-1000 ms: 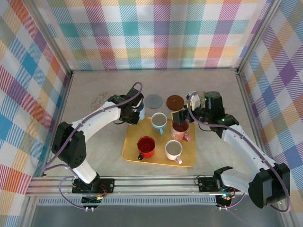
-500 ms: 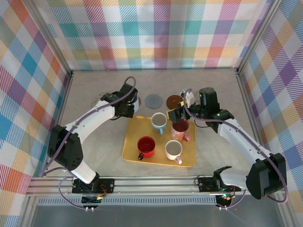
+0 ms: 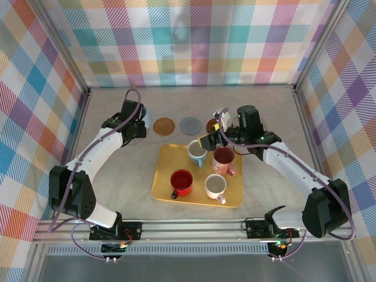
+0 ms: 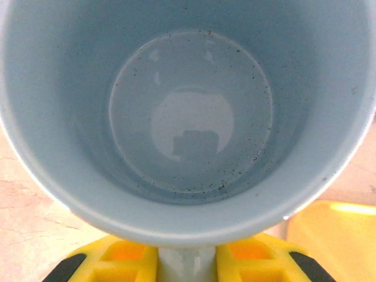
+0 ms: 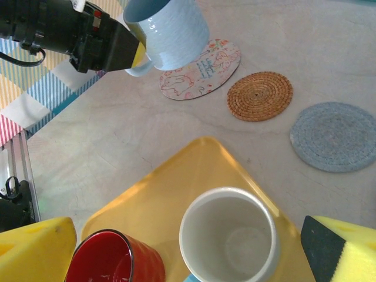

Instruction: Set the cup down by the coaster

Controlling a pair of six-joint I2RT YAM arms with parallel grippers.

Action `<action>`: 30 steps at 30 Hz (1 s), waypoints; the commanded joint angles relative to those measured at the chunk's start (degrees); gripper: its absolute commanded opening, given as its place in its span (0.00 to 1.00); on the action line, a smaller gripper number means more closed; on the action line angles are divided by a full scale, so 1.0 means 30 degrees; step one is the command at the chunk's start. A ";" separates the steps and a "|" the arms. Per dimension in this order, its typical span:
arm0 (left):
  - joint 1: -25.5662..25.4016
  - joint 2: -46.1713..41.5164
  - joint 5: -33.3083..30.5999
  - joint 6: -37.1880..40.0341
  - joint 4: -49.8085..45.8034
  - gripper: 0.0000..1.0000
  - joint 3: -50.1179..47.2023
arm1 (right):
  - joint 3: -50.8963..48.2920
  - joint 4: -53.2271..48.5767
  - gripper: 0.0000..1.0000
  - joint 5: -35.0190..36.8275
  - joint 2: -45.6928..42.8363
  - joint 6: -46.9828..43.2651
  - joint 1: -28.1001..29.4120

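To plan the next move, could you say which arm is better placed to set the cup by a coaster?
Left: the left end effector grips the light blue cup near the patterned coaster; the right end effector hangs open over the tray.

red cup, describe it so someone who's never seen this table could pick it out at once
Look at the yellow tray at the table's centre, in front of the two arms. The red cup stands in its near-left corner, beside a white cup. It alone is bright red inside and out; the other cups on the tray are pale or pinkish.
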 commanded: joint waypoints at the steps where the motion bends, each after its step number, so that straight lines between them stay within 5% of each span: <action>1: 0.0665 -0.1165 0.0036 0.0538 0.2742 0.00 -0.0318 | 0.0783 0.0665 0.99 0.0100 0.0475 -0.0295 0.0445; 30: 0.3654 0.1481 0.1067 -0.1293 0.8960 0.00 -0.3504 | 0.1366 0.1818 0.99 0.0311 0.2151 -0.0567 0.1612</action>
